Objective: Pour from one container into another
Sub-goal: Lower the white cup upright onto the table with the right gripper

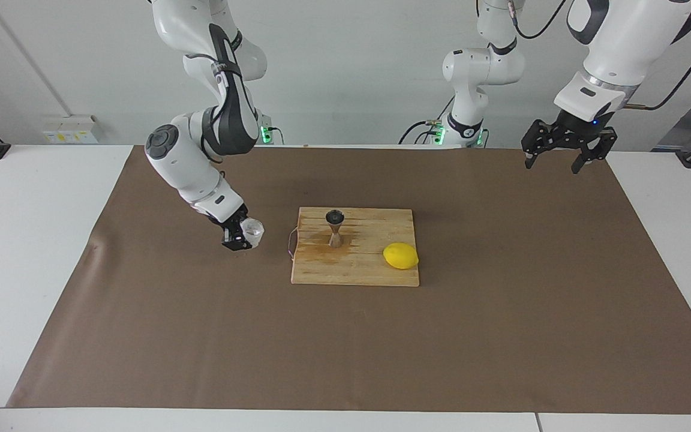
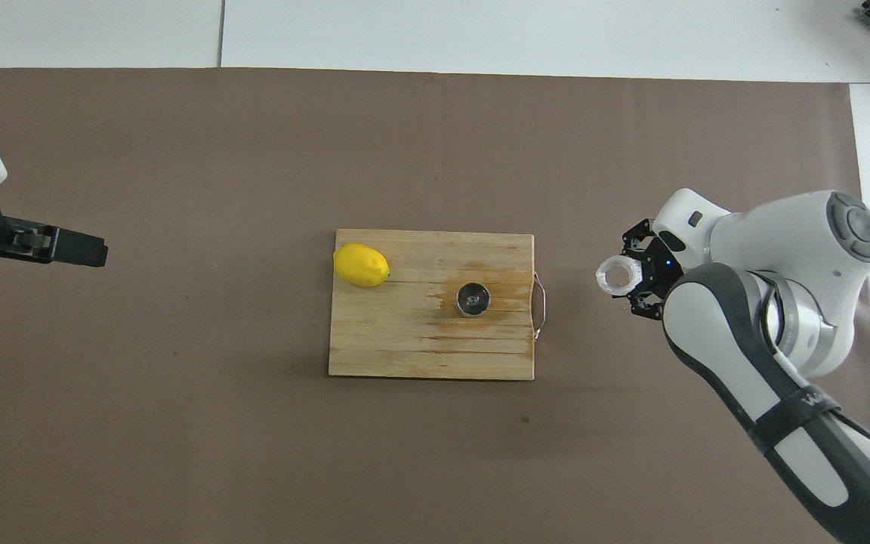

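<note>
The small clear glass cup point(image 1: 254, 231) point(image 2: 618, 276) sits low over the brown mat, beside the cutting board toward the right arm's end, mouth up. My right gripper point(image 1: 242, 235) point(image 2: 635, 276) is shut on the cup. Whether the cup rests on the mat I cannot tell. The silvery hourglass jigger point(image 1: 335, 228) point(image 2: 472, 299) stands upright on the wooden cutting board point(image 1: 375, 270) point(image 2: 405, 347). My left gripper point(image 1: 560, 157) point(image 2: 76, 249) waits open, high over the mat at the left arm's end.
A yellow lemon point(image 1: 400, 255) point(image 2: 361, 265) lies on the board's corner toward the left arm's end. The board has a thin wire handle point(image 1: 290, 246) point(image 2: 541, 301) facing the cup. A brown mat point(image 1: 345, 348) covers the white table.
</note>
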Motion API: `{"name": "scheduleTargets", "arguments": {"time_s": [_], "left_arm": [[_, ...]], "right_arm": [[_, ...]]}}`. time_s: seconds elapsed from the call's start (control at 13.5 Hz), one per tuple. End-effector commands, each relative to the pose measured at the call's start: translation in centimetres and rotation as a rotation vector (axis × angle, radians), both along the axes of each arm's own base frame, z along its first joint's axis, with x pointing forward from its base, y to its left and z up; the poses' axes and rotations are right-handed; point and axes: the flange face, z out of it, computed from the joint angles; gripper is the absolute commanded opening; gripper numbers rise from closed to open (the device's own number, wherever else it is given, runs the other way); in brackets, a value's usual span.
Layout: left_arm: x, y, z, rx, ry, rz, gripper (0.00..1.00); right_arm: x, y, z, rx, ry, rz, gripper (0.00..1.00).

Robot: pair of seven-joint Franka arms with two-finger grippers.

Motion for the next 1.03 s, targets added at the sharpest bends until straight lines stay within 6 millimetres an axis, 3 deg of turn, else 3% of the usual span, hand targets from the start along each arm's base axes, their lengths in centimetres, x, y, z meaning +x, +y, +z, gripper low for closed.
{"name": "scheduleTargets", "arguments": {"time_s": [0.0, 0.59, 0.96], "left_arm": [[-0.5, 0.3, 0.1, 0.01, 0.003, -0.008, 1.0], [-0.5, 0.3, 0.1, 0.011, 0.003, -0.01, 1.0], [-0.5, 0.3, 0.1, 0.011, 0.003, -0.01, 1.0]], "right_arm": [[-1.3, -2.4, -0.6, 0.046, -0.028, -0.005, 0.18], [-2.4, -8.4, -3.4, 0.109, -0.014, -0.023, 0.18], [-2.6, -10.0, -5.9, 0.17, 0.009, -0.061, 0.18]]}}
